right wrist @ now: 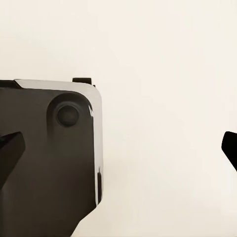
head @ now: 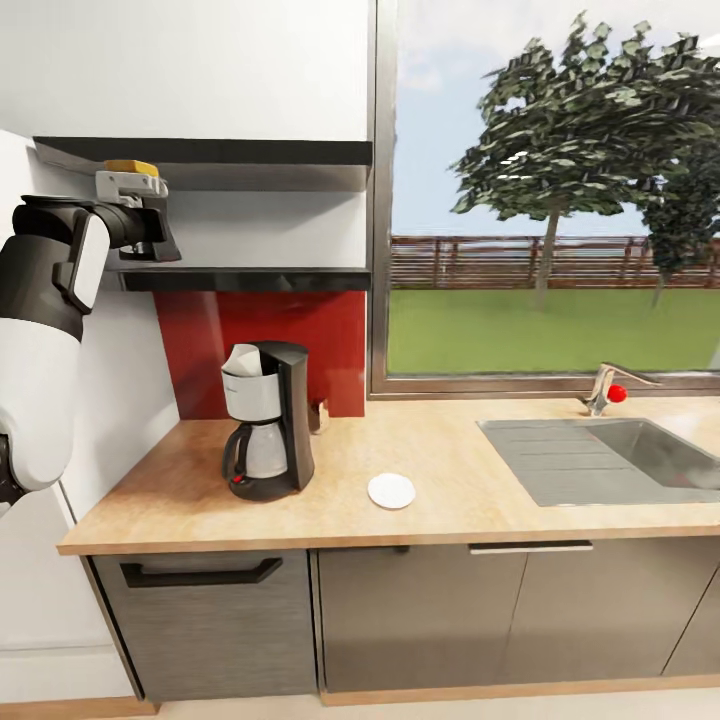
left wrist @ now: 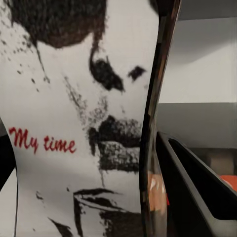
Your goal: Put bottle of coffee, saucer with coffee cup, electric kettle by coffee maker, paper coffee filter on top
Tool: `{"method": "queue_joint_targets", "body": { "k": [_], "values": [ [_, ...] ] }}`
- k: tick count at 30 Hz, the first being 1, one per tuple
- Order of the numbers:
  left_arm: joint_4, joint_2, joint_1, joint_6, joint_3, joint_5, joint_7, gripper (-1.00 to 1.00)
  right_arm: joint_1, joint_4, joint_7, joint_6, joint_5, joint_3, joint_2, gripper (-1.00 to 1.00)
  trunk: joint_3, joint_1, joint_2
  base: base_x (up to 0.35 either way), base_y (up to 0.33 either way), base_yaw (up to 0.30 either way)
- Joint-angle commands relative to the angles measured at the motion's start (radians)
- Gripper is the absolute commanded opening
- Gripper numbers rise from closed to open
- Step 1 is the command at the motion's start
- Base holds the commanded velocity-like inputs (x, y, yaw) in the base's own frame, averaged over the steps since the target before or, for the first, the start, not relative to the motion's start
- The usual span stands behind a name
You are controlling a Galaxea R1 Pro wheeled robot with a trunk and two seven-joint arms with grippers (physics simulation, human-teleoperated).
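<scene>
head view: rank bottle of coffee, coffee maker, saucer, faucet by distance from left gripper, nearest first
1. bottle of coffee – on the shelf, at the left gripper.
2. coffee maker – countertop, below the shelf.
3. saucer – countertop, middle.
4. faucet – by the sink, far right.

Countertop (head: 470, 500) — coffee maker (head: 266, 420), saucer (head: 391, 491)

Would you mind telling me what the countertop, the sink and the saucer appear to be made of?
The kitchen countertop looks like light wood with a matte finish, showing faint grain. The sink seems brushed steel: grey, with a soft sheen and drainer ridges. The saucer looks like glazed white ceramic, plain and smooth, though the render leaves that open.
</scene>
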Motion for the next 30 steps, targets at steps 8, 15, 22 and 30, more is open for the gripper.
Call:
{"method": "queue_joint_targets", "body": {
  "k": [8, 15, 22, 30],
  "values": [
    [-0.001, 0.001, 0.000, 0.004, -0.002, 0.000, -0.007, -1.00, 0.000, 0.001, 0.000, -0.003, 0.000, 0.000, 0.000, 1.00, 0.000, 0.000, -0.001, -0.201, 0.000, 0.000],
    [-0.002, 0.001, 0.001, 0.005, -0.002, 0.002, -0.008, -1.00, 0.000, 0.001, 0.000, -0.003, 0.000, 0.000, 0.000, 1.00, 0.000, 0.000, -0.001, -0.181, 0.000, 0.000],
    [-0.078, 0.007, 0.063, 0.006, -0.002, 0.002, -0.033, -1.00, 0.000, 0.000, 0.000, -0.002, 0.000, 0.000, 0.001, 1.00, 0.000, 0.000, -0.001, -0.015, 0.000, 0.000],
    [-0.302, 0.050, 0.255, 0.007, -0.001, -0.001, -0.214, -1.00, 0.000, 0.000, 0.000, -0.002, 0.000, 0.000, 0.003, 1.00, 0.000, 0.000, -0.001, -0.001, 0.000, 0.000]
  ]
}}
